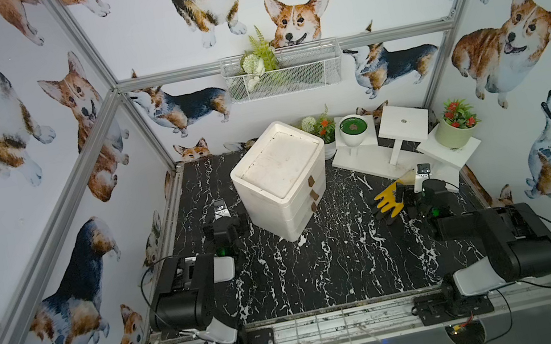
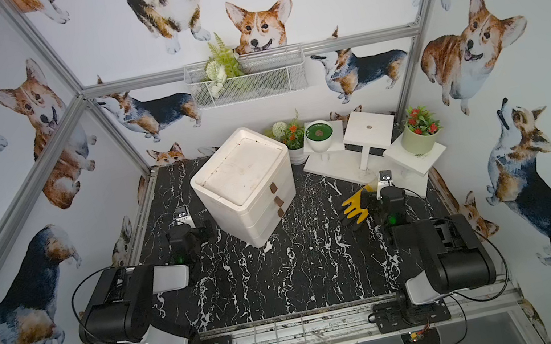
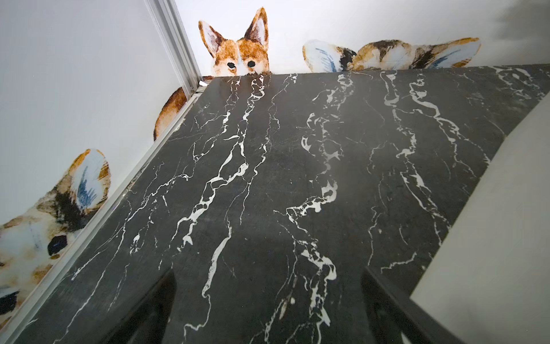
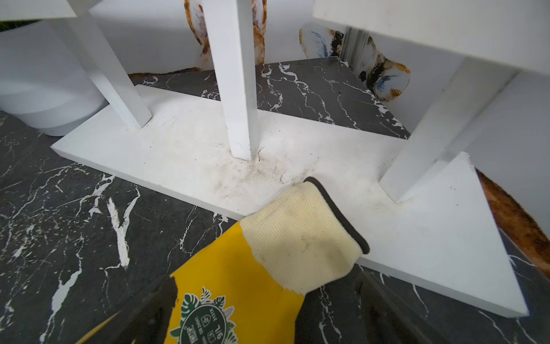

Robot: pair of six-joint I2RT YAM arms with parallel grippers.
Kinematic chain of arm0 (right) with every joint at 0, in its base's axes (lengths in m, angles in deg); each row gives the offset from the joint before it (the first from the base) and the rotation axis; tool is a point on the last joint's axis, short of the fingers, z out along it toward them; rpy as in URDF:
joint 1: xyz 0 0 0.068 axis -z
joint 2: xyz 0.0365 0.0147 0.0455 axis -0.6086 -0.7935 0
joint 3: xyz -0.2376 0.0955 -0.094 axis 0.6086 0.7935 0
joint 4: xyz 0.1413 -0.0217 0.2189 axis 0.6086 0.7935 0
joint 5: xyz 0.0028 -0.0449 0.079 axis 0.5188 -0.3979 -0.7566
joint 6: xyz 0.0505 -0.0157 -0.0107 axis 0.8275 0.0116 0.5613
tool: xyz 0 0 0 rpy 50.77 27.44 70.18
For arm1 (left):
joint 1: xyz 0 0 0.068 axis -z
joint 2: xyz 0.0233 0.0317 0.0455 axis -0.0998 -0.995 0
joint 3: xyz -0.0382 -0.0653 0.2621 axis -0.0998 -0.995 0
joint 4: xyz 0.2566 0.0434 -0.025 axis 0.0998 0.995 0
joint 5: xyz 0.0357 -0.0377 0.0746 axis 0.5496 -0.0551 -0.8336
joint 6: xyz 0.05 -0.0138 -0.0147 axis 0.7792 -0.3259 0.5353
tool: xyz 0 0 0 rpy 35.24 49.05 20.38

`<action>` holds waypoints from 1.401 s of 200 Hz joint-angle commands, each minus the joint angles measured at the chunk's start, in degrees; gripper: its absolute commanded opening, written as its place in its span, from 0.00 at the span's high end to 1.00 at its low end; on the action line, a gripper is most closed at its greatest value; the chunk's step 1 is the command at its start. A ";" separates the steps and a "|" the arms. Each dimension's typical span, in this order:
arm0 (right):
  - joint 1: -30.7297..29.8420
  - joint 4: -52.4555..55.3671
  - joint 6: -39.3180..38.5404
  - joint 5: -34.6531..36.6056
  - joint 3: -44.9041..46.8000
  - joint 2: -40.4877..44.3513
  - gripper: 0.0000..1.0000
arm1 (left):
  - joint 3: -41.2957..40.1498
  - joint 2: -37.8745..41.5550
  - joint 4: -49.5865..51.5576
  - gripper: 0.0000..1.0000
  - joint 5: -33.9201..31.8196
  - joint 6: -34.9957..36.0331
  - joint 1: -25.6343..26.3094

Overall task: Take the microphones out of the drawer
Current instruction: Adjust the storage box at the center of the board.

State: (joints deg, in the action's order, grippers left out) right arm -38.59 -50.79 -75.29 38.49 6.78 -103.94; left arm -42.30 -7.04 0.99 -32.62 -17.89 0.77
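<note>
The white drawer unit (image 1: pixel 281 179) stands toward the back of the black marble table (image 1: pixel 321 268), turned a little so its front faces the right arm. All three drawers are pushed in, their brown tabs (image 1: pixel 313 195) stacked down the front. I cannot see the microphone in any view.

The left gripper (image 1: pixel 225 227) sits low over the table just beside the unit's left side. In the left wrist view its dark fingers (image 3: pixel 154 309) stand wide apart with only bare marble between them; it holds nothing.

The right gripper (image 1: pixel 405 201) is on the far side of the table, well apart from the unit, over a yellow glove (image 1: pixel 386 201). In the right wrist view its jaws are spread wide on either side of the glove (image 4: pixel 238 283), which lies flat with its cream cuff resting on the base of a white stand (image 4: pixel 416 238). The glove does not look pinched.
</note>
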 commanded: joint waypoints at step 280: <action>0.00 14.60 1.68 4.47 -3.03 14.59 0.00 | 0.16 4.51 1.59 0.00 3.89 0.55 -1.23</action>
State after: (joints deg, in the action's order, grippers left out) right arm -38.57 -45.57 -75.10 40.00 6.34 -96.66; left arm -42.41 -5.70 1.03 -30.31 -17.98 -0.43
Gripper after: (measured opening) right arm 0.999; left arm 0.999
